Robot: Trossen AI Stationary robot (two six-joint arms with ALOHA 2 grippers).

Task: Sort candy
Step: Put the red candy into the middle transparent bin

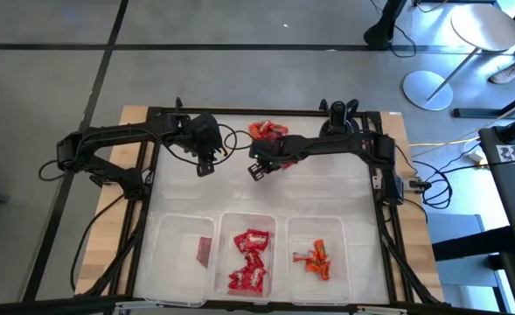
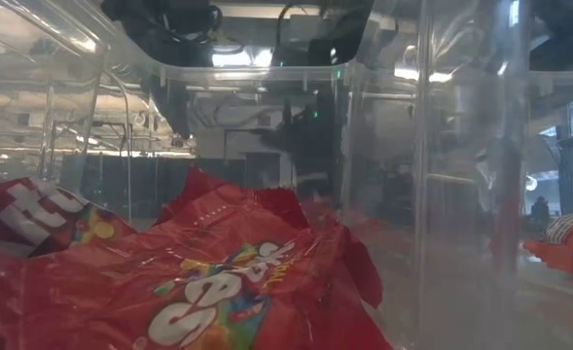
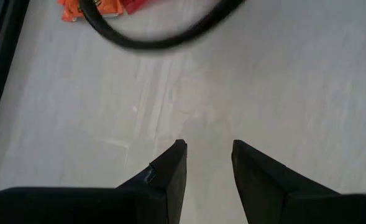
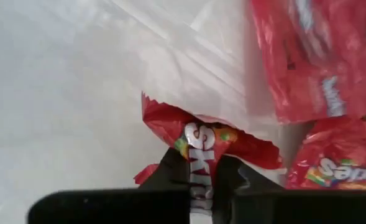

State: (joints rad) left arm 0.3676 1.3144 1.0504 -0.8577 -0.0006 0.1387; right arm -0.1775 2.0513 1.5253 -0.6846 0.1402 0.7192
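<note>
Since the right gripper (image 4: 201,177) is clamped on a red packet (image 4: 198,140) just off the pile (image 1: 268,131) at the table's (image 1: 240,188) far edge, lift straight before carrying to the middle bin (image 1: 248,226); the left gripper (image 3: 207,162) waits with fingers parted over bare table.

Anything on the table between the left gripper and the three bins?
No: in the high view, only bare white table lies between the left gripper and the clear bins.
</note>
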